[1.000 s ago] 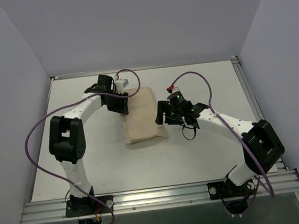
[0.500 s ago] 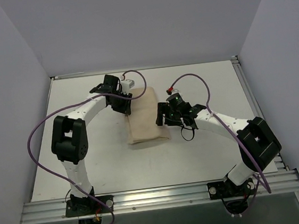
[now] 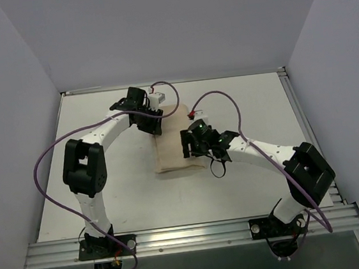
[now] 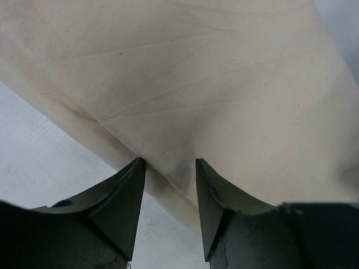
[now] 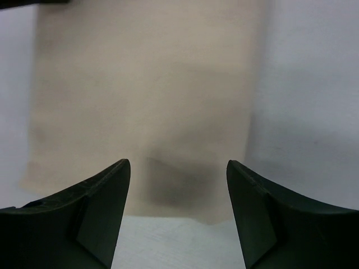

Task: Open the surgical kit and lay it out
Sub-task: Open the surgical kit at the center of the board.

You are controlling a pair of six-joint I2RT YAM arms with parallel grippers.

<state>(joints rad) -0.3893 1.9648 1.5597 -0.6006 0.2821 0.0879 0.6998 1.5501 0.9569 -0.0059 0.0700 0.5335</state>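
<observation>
The right gripper has shifted slightly to the left and now hangs over the right edge of the cloth bundle. A moment ago it was already at that edge. The left gripper has crept a little further along the bundle's far left corner, and the bundle itself seems to have slid slightly to the right.

From where I stand, the job has barely started. The bundle lies in the middle of the table, between the two arms, as a neat beige rectangle with its folds shut. No flap is turned back, and no tray, clamps or packets show anywhere, so whatever is inside is wrapped up and out of sight.

In the left wrist view, the left gripper is down at the bundle's edge. Its fingers are parted and their tips sit on either side of a fold line where the cloth meets the table. The cloth between them lies flat, neither bunched nor lifted, so I take the jaws to be open and not yet pinching anything. The right gripper stands wide open with nothing between its fingers. In its own blurred view the bundle lies just ahead and below.

Nearly everything is left to do. A flap has to be caught and the wrap peeled open layer by layer. After that the cloth must be spread flat and the contents set out.
</observation>
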